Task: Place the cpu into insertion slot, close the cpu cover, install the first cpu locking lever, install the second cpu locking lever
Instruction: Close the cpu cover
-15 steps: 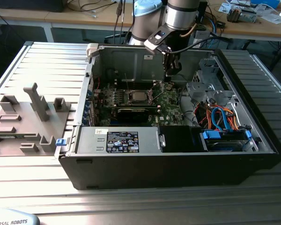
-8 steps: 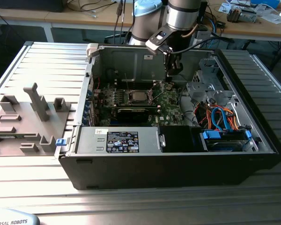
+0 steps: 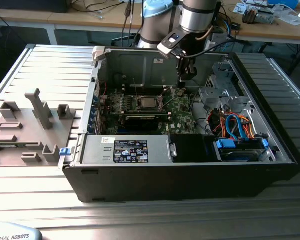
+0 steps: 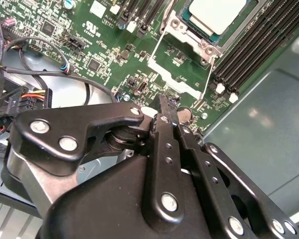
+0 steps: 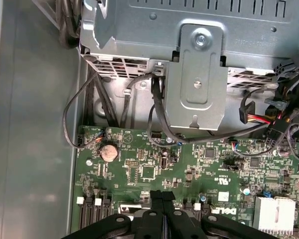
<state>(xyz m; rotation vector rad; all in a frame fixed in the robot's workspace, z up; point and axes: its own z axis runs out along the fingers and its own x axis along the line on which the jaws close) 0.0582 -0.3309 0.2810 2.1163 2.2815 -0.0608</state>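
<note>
Standing beside the desk [image 3: 155, 220], I see the open computer case [image 3: 190, 175] lying on its side with the arm reaching down into it from the far edge. The cpu [image 3: 146, 103] sits flat in the insertion slot [image 4: 181, 24], silvery top up, near the middle of the green motherboard [image 5: 189, 169], just on the far side of the black graphics card [image 3: 142, 119]. The gripper [image 3: 183, 82] hangs above the board, off toward the exterior view's right of the cpu and apart from it. In the second wrist view the cpu cover [image 4: 175, 79] lies swung open off the slot, between the cpu and the gripper [image 4: 163, 102], with green board showing through its window and thin wire levers [image 4: 156, 47] running along its two sides. The jaws are pressed together, tip against tip, and nothing is pinched between them; both wrist views show the black fingers meeting in one narrow point [image 5: 162, 195]. That point sits close to the open cover's nearest edge, though it touches neither the metal nor the board. Beyond the gripper in the first wrist view lie a round coin battery [image 5: 108, 152] and a grey metal bracket [image 5: 199, 74] with black cables looping under it.
</note>
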